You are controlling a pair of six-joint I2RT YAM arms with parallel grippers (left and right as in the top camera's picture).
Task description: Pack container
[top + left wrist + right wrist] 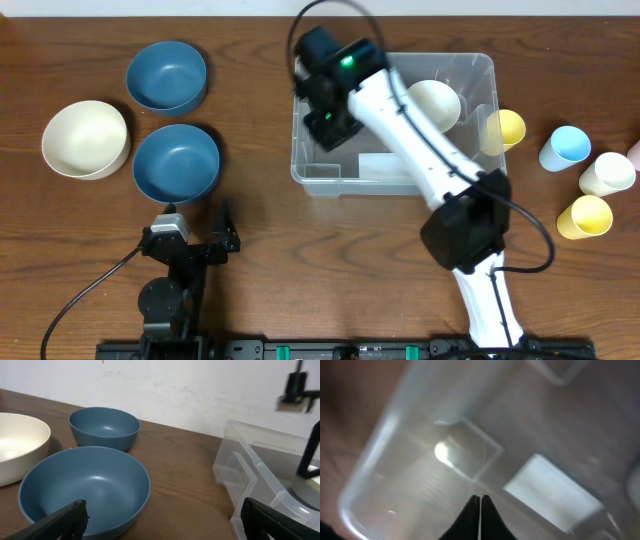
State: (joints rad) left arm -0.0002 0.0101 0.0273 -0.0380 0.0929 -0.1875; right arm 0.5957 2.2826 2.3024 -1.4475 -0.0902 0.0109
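Right claw (325, 125) hangs inside the left half of the container (322, 180). Its two fingertips are pressed together with nothing between them. Its wrist view is blurred and looks down on the clear base and the whitish label (550, 492) there.

The container stands on the table (300, 260) at the middle of the far edge, a little toward the right side. A cream bowl (435, 100) lies in the container's right half, partly hidden by the right arm (420, 140).

Left claw (164, 512) hovers by the table's near edge on the left side. Its fingers are spread wide apart and hold nothing. It faces the near blue bowl (176, 162), which is just ahead of it. Beyond that, toward the far left corner, stands the far blue bowl (167, 76). A second cream bowl (85, 138) sits beside both, closest to the left edge. The three bowls are close together, but I cannot tell whether they touch.

A yellow cup (508, 128) stands just outside the container's right wall. Toward the right edge of the table are a blue cup (565, 148), a cream cup (607, 173) and a second yellow cup (585, 215). All three are upright with their mouths up, grouped near one another.
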